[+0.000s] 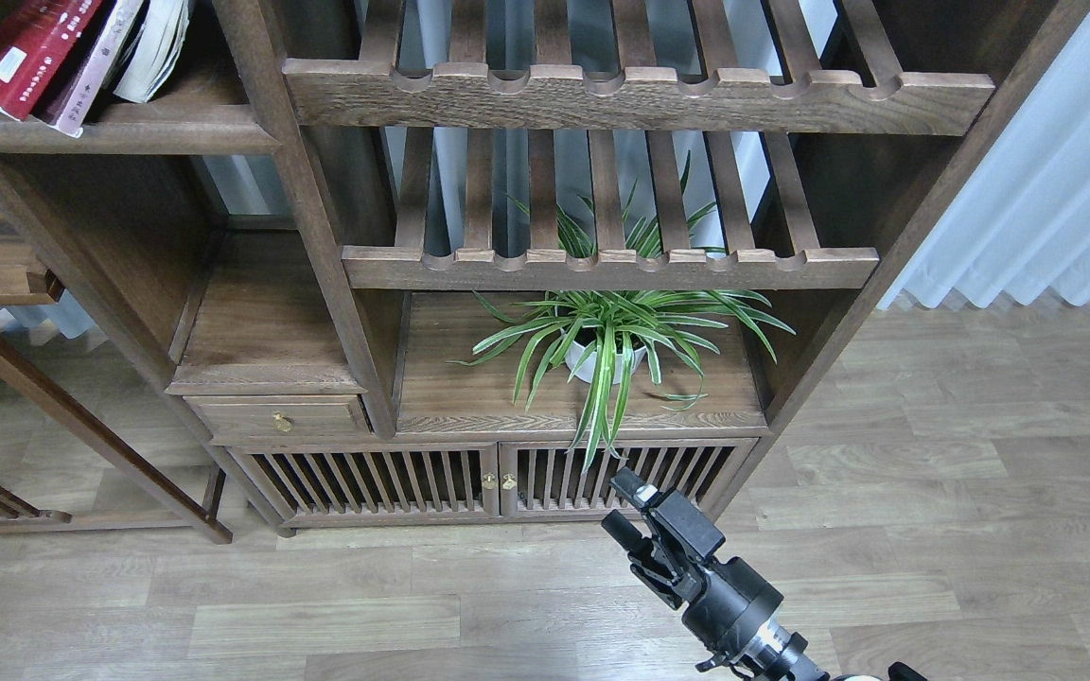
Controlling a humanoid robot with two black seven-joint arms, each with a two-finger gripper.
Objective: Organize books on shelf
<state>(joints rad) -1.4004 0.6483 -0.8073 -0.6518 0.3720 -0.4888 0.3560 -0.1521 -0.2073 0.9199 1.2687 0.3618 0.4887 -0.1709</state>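
Observation:
Three books lean to the right at the top left corner of the head view: a red book on the outside, a dark maroon book behind it, and a pale book showing its page edges. They stand on the dark-brown shelf with a thick front lip. Their tops are cut off by the view's edge. My right gripper is low at the bottom centre, above the floor in front of the cabinet, far from the books. Its two fingers stand apart and hold nothing. My left gripper is out of view.
Two slatted racks with scalloped rails fill the upper middle. A potted spider plant stands on the board below them. A small brass-knobbed drawer and slatted cabinet doors sit lower. Wood floor and a white curtain lie to the right.

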